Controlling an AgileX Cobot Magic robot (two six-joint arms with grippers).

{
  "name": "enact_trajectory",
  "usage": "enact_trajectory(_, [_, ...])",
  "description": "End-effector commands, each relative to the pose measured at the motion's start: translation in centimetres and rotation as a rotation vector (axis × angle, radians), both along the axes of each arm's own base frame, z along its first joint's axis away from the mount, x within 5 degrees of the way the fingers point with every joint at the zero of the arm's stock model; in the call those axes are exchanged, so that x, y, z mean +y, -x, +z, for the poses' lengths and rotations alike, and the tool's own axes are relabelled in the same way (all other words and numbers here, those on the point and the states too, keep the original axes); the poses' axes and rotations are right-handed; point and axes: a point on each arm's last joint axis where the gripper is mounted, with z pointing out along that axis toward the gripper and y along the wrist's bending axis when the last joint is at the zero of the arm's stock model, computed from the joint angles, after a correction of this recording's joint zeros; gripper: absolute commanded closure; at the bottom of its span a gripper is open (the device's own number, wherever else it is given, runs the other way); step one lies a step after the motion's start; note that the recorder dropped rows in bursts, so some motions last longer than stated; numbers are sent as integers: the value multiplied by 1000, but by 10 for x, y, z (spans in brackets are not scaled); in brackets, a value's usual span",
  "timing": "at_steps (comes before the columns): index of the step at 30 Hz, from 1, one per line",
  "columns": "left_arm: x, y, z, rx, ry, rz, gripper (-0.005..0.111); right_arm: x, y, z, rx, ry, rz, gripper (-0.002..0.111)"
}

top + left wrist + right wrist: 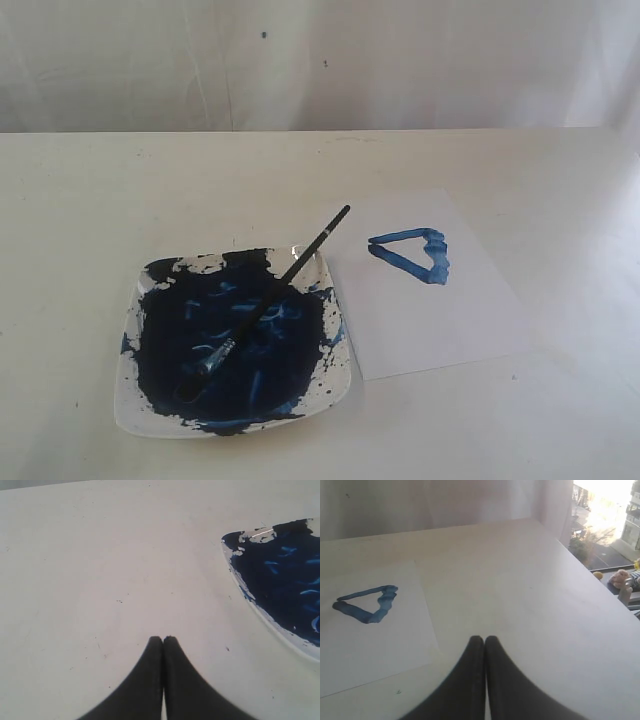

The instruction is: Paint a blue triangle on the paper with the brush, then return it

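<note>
The black-handled brush lies across the paint dish, bristles down in the dark blue paint and handle end poking over the dish's far right rim. To the right lies the white paper, bearing a small blue triangle in outline. The right wrist view shows the same blue triangle on the paper. My left gripper is shut and empty over bare table beside the dish. With nothing in it, my right gripper is shut beside the paper's edge. Neither gripper appears in the exterior view.
A white wall or curtain stands behind the cream table. In the right wrist view the table edge drops off toward a window with street objects beyond.
</note>
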Motion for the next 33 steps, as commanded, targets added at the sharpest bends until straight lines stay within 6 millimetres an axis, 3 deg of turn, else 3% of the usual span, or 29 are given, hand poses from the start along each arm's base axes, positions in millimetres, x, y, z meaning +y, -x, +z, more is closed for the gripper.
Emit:
enact_trajectory(1, [-1, 0, -1, -1, 6, -8, 107, 3, 0, 0, -15, 10, 50, 108])
enact_trajectory(23, [-1, 0, -1, -1, 6, -8, 107, 4, 0, 0, -16, 15, 72, 108])
enact_trajectory(33, [7, 0, -1, -1, 6, 131, 107, 4, 0, 0, -16, 15, 72, 108])
